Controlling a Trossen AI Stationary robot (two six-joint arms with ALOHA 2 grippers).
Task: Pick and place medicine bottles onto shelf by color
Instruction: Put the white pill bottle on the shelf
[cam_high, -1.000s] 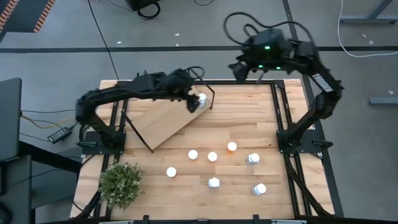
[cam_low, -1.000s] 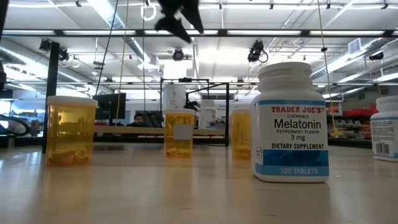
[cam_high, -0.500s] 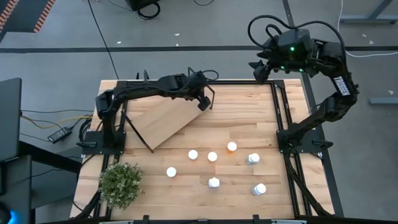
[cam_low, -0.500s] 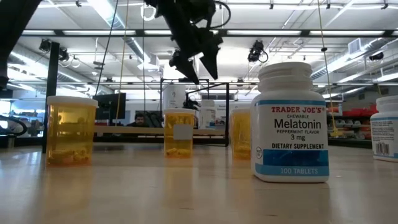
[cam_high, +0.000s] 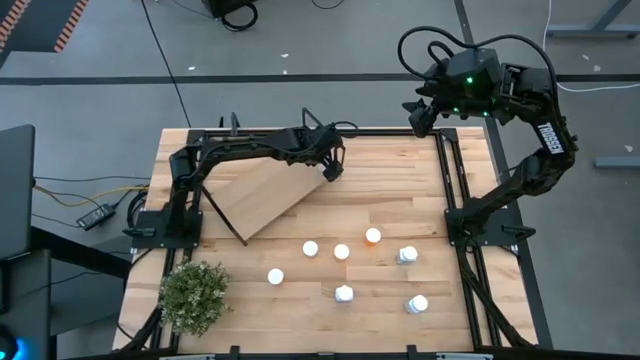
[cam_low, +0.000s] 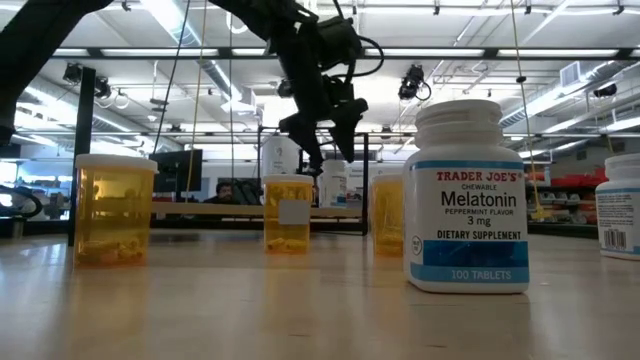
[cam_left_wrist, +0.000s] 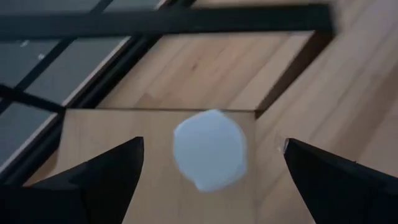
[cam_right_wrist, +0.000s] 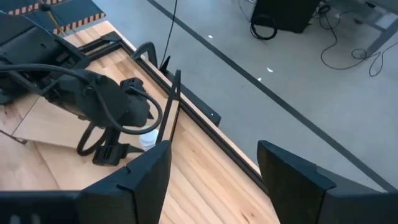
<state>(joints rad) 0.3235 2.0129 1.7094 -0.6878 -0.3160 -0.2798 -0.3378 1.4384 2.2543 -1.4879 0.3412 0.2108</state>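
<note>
The shelf (cam_high: 260, 195) stands slantwise on the table's far left part. One white-capped bottle (cam_left_wrist: 210, 157) stands on the shelf's far right corner; in the low view it shows as a white bottle (cam_low: 280, 155). My left gripper (cam_high: 330, 168) is above it, open, one finger on either side of the cap without touching. The gripper hides this bottle in the high view. Several more bottles stand on the table's near right part, such as a white-capped one (cam_high: 310, 247) and an orange one (cam_high: 373, 236). My right gripper (cam_high: 418, 115) waits open, raised beyond the table's far edge.
A small green plant (cam_high: 193, 295) stands at the table's near left corner. In the low view a Melatonin bottle (cam_low: 468, 195) and orange bottles (cam_low: 115, 208) stand close in front. Black frame rails (cam_high: 455, 180) run along the table's right side.
My left arm has stretched out and its gripper has come down over the shelf's far right corner, shifting slightly toward the table's right until it covers the bottle's cap. My right gripper has swung toward the right, away from the shelf, then stayed still.
</note>
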